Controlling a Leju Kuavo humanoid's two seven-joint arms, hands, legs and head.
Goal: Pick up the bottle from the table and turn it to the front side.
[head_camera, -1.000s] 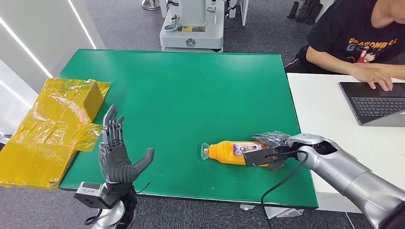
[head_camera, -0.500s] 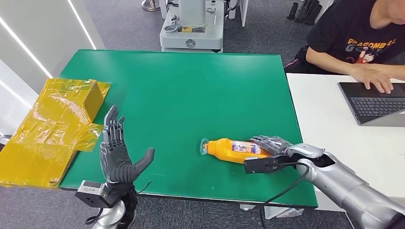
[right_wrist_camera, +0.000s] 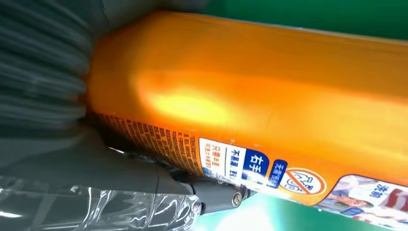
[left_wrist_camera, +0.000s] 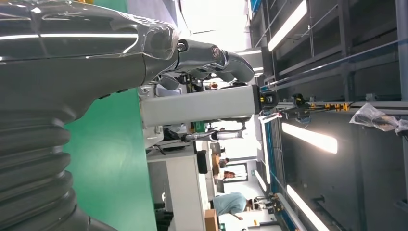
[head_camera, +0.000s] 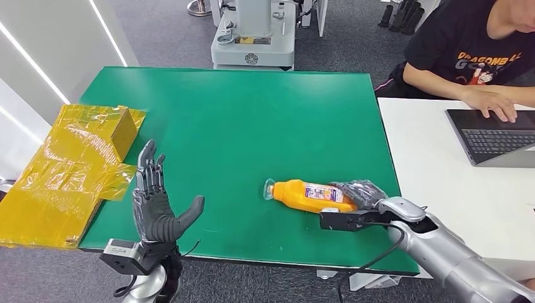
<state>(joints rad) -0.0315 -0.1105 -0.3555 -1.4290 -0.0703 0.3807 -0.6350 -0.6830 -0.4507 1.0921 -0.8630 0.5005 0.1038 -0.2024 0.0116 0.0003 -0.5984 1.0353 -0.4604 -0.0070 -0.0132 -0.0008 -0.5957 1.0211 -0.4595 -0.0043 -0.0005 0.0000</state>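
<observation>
On the green worktop [head_camera: 252,120], an orange plastic bottle [head_camera: 307,195] lying sideways is gripped by the right hand [head_camera: 361,191]; the left hand [head_camera: 153,203] is spread open beside yellow wrapping [head_camera: 60,170].

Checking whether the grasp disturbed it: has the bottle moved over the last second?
Yes. The bottle has slid slightly away from the green table's near edge and turned, with the right hand around its base.

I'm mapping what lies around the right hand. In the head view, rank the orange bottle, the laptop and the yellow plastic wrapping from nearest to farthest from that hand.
1. Orange bottle: lying on the green table, in contact with the right hand.
2. Laptop: on the white table to the right, farther back.
3. Yellow plastic wrapping: across the green table, on its left end.
</observation>
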